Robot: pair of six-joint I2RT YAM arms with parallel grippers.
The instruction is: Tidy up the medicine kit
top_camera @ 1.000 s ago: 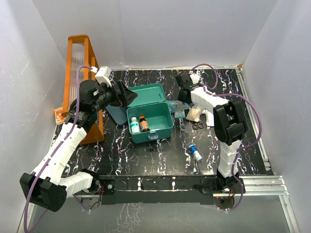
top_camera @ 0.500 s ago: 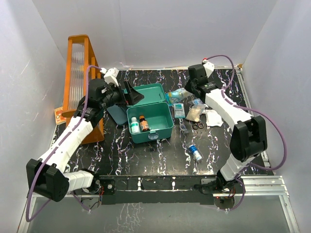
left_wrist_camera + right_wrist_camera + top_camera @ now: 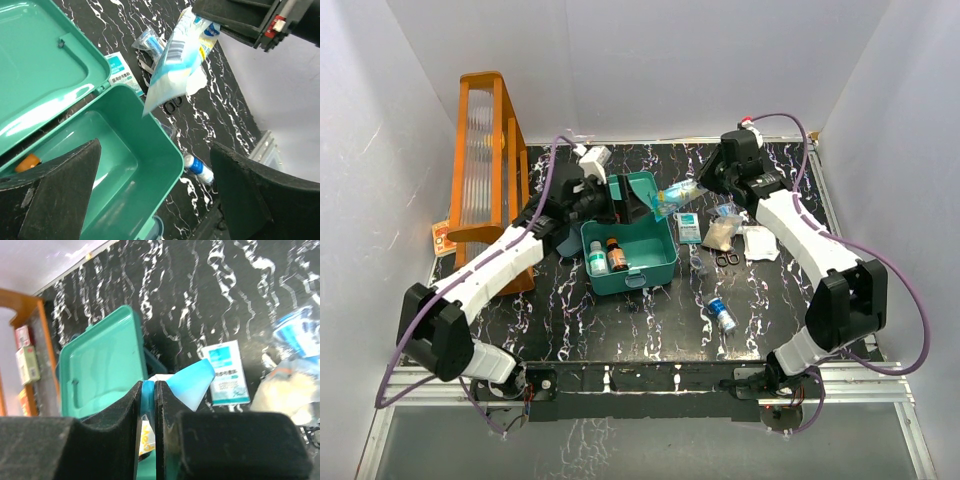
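Packet (image 3: 175, 60), blue and white, hangs pinched in our right gripper (image 3: 148, 390) over the far right corner of the open medicine kit (image 3: 610, 283), centred on the table (image 3: 570, 320). Our left gripper (image 3: 155, 195) gapes wide above the kit. Only the left wrist shows us the packet's barcode; only overhead, the white bottle (image 3: 597, 262) inside.

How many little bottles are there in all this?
3. A white bottle and a brown bottle stand inside the teal medicine kit; a blue-and-white bottle lies on the table to its right. Packets may hide more.
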